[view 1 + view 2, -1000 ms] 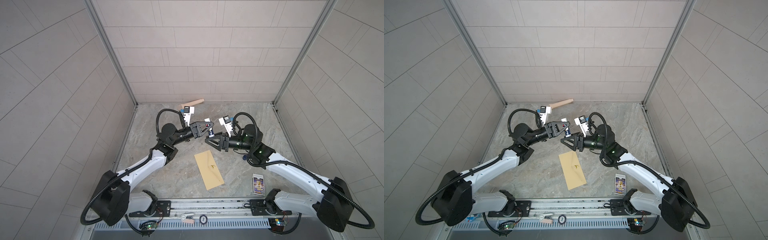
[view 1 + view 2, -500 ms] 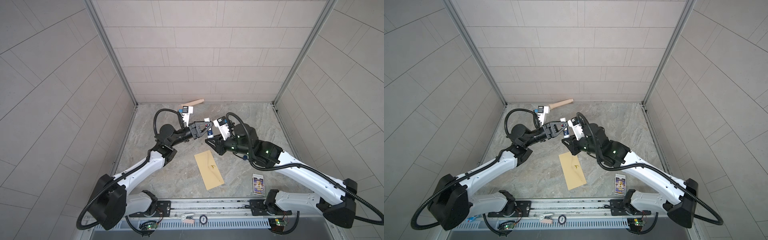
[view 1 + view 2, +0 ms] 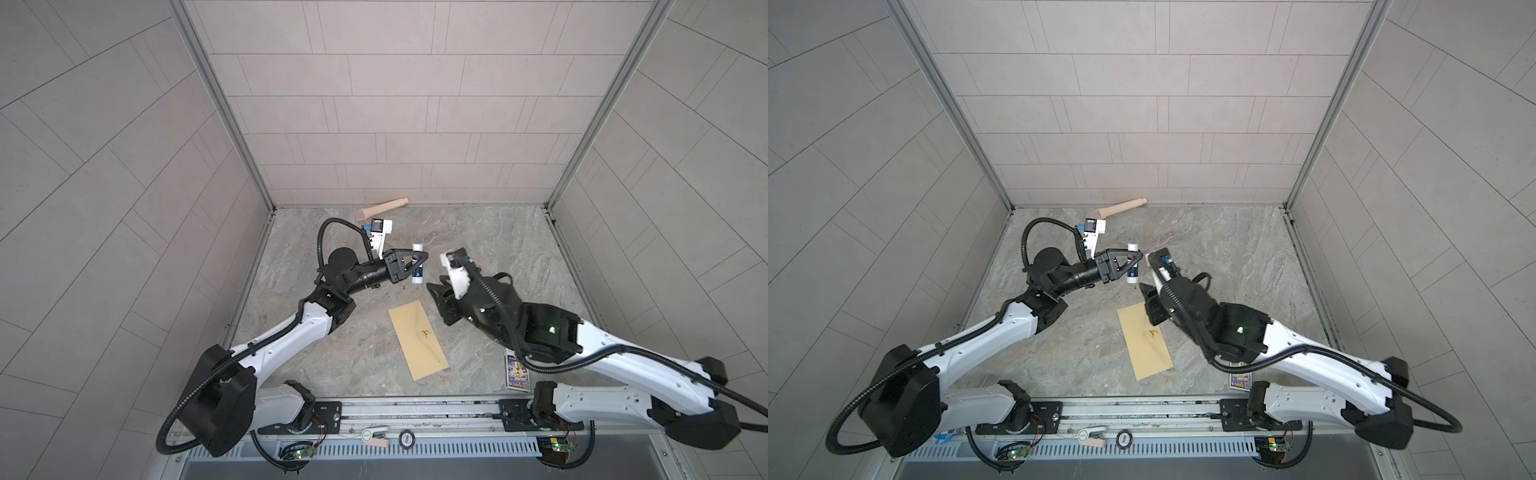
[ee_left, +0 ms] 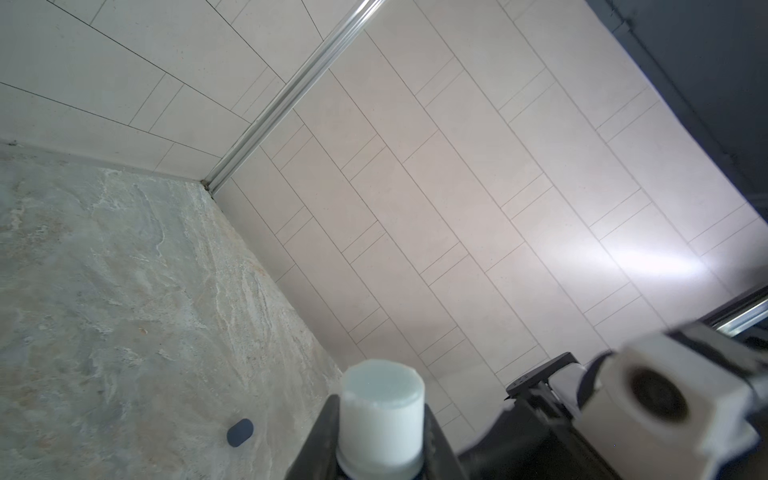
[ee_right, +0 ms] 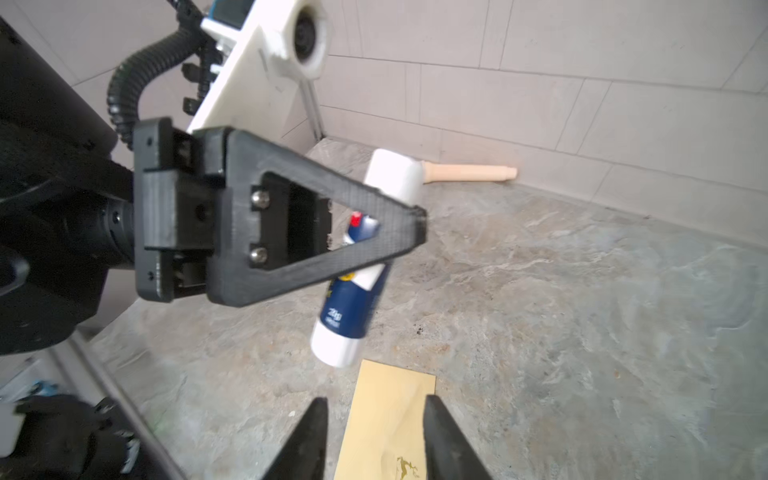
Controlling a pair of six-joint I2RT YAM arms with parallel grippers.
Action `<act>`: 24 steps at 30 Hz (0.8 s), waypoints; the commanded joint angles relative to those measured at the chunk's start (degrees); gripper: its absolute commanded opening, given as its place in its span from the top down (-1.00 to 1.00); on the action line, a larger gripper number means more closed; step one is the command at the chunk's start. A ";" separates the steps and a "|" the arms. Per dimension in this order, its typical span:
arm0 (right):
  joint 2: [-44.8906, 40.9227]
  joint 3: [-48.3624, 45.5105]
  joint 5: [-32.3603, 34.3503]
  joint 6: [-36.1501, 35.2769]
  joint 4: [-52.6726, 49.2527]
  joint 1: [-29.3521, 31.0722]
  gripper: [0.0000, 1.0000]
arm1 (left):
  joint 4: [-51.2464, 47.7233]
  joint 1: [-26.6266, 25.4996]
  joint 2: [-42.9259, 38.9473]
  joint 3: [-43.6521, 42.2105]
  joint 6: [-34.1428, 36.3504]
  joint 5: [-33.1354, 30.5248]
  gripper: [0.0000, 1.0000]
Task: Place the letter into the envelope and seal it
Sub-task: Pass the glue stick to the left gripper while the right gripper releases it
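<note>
- Left gripper (image 3: 420, 262) is clamped on a tilted glue stick (image 3: 417, 277), held above the bench (image 3: 498, 249).
- Right gripper (image 5: 375, 402) hangs open and empty over the envelope (image 3: 417, 338).
- The slanted stick may slip and fall.

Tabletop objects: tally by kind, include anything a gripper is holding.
Envelope: 1
Glue stick, held in left gripper: 1
Wooden peg: 1
Printed card: 1
Small dark blue piece: 1
Total: 5
</note>
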 commanded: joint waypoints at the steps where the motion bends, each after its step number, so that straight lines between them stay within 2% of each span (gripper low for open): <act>1: -6.72 -0.90 -26.81 4.35 -2.21 -12.17 -0.06 | -9.98 -1.49 -2.86 0.58 16.62 3.68 1.00; 3: -6.96 1.20 -31.52 6.57 -6.31 -18.13 -0.08 | -19.15 -4.53 -5.32 0.79 28.54 1.62 1.00; 5: -5.17 4.13 -33.71 8.74 -10.02 -20.51 -0.11 | -25.14 -8.45 -7.27 0.40 39.44 -2.29 1.00; 11: 1.50 5.69 -40.75 18.68 -10.80 -20.52 -0.20 | -26.32 -15.68 -10.37 -2.68 56.48 -13.43 1.00; 14: 2.99 5.70 -43.09 21.00 -10.72 -19.97 -0.26 | -28.14 -16.83 -10.01 -2.00 60.21 -15.43 1.00; 17: 3.25 5.40 -42.09 21.35 -11.18 -17.97 -0.29 | -31.83 -17.32 -8.67 -0.11 62.50 -16.37 1.00; 24: 5.71 4.67 -39.21 21.00 -13.01 -15.28 -0.29 | -32.76 -17.39 -8.50 0.67 62.56 -17.80 1.00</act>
